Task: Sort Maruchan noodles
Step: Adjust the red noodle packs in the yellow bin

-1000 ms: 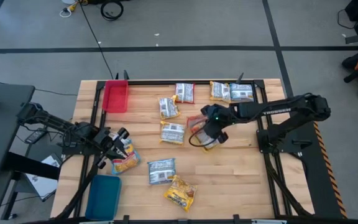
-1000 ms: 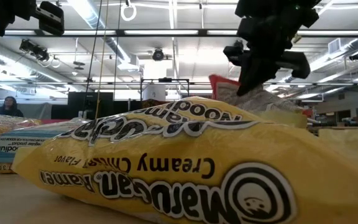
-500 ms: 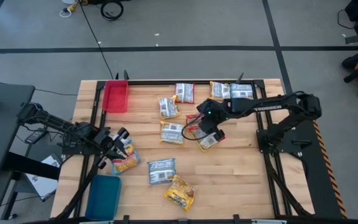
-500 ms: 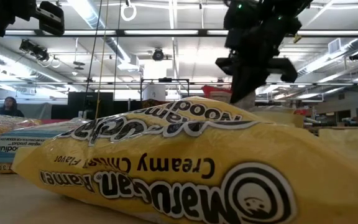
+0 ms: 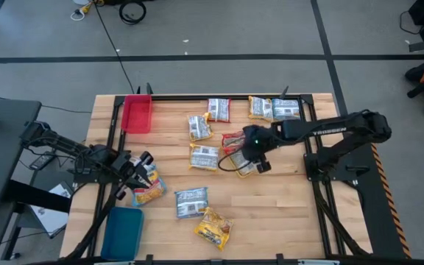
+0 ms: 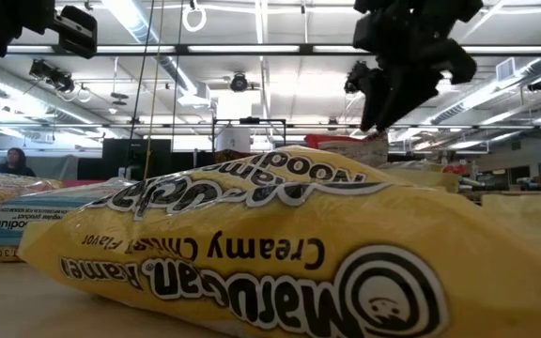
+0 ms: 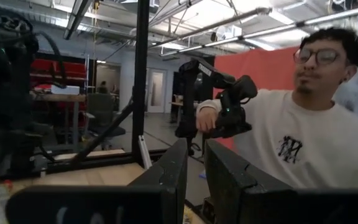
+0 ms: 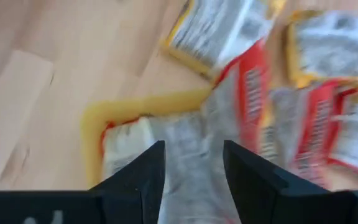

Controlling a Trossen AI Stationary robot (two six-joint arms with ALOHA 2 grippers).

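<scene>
Butcher-block wood table (image 5: 271,213), pale planks, black metal frame round it. Maruchan noodles scattered over it: flat, crinkly plastic packets, grey-white centres, coloured edges.

Right gripper (image 5: 250,156) hangs mid-table over a red-edged packet (image 5: 233,140) and a yellow-edged one (image 5: 239,166). Wrist view: the two dark fingers (image 8: 143,174) stand apart, nothing clamped between them; directly beneath, glossy grey-white film with a red band (image 8: 248,87), beside another packet's yellow edge (image 8: 98,118). More yellow-edged packets (image 8: 219,28) just beyond the fingertips.

Low view: a large yellow packet (image 6: 252,253) fills the foreground, shiny, puffed, print reading upside down; the right gripper sits above and behind it.

Left gripper (image 5: 133,179) at the table's left edge, directly beside a yellow-orange packet (image 5: 149,193); whether it touches, cannot tell. Jaws a narrow slit apart in its wrist view, nothing seen between.

Blue-edged packet (image 5: 191,201) and another yellow one (image 5: 213,228) lie nearer the front. Red tray (image 5: 137,114) and blue tray (image 5: 123,230), both smooth moulded rectangles, on the left side.

A person (image 7: 291,149) in a white top stands beyond the table.
</scene>
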